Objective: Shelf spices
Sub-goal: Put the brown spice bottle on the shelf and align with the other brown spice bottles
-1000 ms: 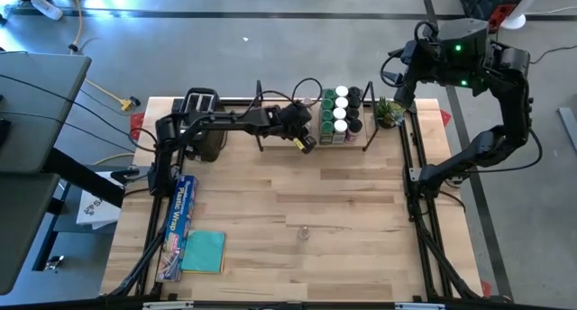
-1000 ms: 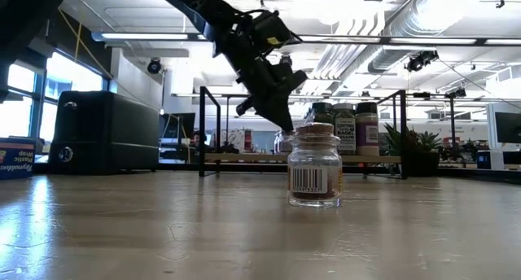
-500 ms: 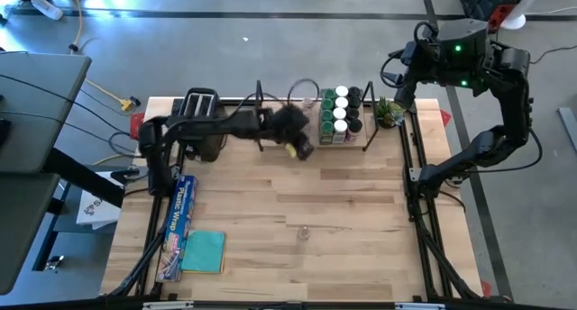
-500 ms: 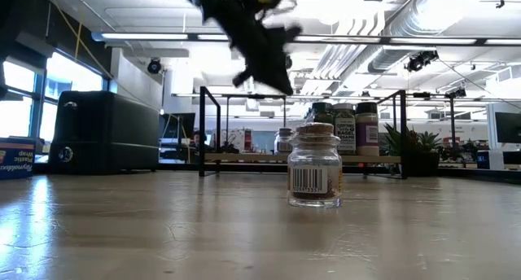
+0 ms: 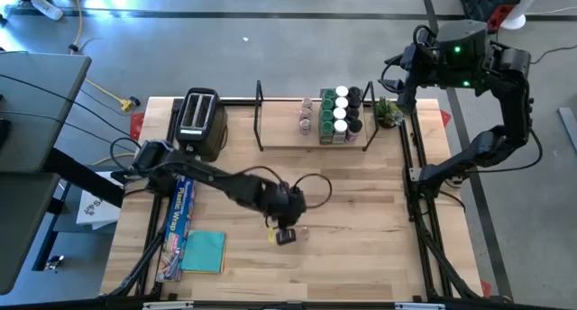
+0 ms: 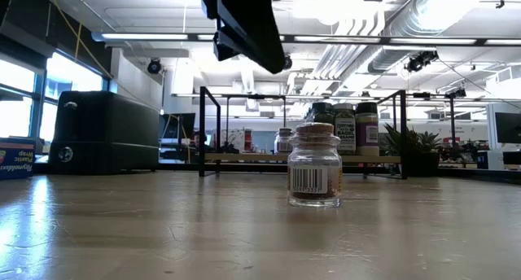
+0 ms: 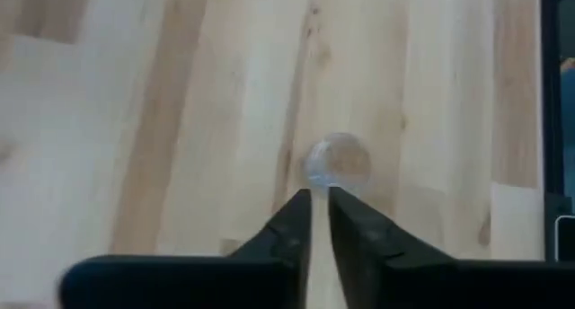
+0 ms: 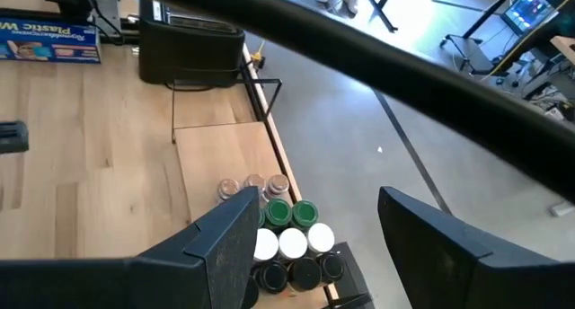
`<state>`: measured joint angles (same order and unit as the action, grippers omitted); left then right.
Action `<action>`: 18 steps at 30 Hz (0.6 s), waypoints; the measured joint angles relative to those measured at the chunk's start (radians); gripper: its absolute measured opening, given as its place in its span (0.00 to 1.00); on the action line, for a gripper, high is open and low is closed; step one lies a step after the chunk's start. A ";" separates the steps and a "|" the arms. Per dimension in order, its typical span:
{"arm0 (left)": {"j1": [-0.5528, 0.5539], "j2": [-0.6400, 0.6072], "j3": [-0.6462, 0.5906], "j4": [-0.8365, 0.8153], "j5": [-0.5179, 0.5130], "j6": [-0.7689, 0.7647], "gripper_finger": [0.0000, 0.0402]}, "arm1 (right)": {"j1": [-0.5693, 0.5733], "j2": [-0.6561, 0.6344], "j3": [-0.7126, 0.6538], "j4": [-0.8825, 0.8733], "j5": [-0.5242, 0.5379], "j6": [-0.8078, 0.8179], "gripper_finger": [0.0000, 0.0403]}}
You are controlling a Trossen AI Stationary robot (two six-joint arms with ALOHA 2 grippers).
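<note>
The left hand (image 5: 287,235) is shown above a lone clear glass jar (image 6: 314,165), which stands upright on the tabletop (image 5: 361,247), well in front of the shelf (image 5: 279,137). The fingers (image 7: 292,221) are nearly closed, with only a narrow slit between them, and nothing is gripped. In the left wrist view the jar's top appears just beyond the fingertips. The step in hand is judged to be the approach to this last loose jar; the fingers would need to be spread wide enough to straddle it before descent. The right hand (image 8: 310,233) is held open and empty, high behind the shelf. On the shelf, about fourteen jars (image 5: 340,114) are counted, clustered toward the potted plant (image 5: 389,111), one toaster (image 5: 198,121) standing beside the opposite end.
</note>
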<state>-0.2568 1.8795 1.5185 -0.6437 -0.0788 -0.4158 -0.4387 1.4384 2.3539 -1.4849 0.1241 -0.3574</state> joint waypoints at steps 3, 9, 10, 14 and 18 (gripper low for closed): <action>-0.035 0.024 0.000 0.012 -0.012 -0.041 0.19 | 0.000 -0.004 0.000 0.000 -0.002 -0.007 0.56; -0.074 0.035 0.000 0.015 0.027 0.058 0.46 | 0.000 -0.029 0.000 -0.023 -0.001 -0.010 0.56; -0.080 0.035 0.000 0.017 0.027 0.078 0.50 | 0.000 -0.035 0.000 -0.024 -0.001 -0.010 0.56; -0.097 0.036 0.000 0.069 -0.012 0.134 0.64 | 0.000 -0.057 0.000 -0.025 0.005 -0.010 0.56; -0.109 0.037 0.000 0.186 -0.064 0.187 0.72 | 0.000 -0.077 0.000 -0.038 0.006 0.003 0.56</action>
<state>-0.3655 1.9164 1.5181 -0.4575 -0.1427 -0.2287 -0.4389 1.3614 2.3539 -1.5233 0.1299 -0.3547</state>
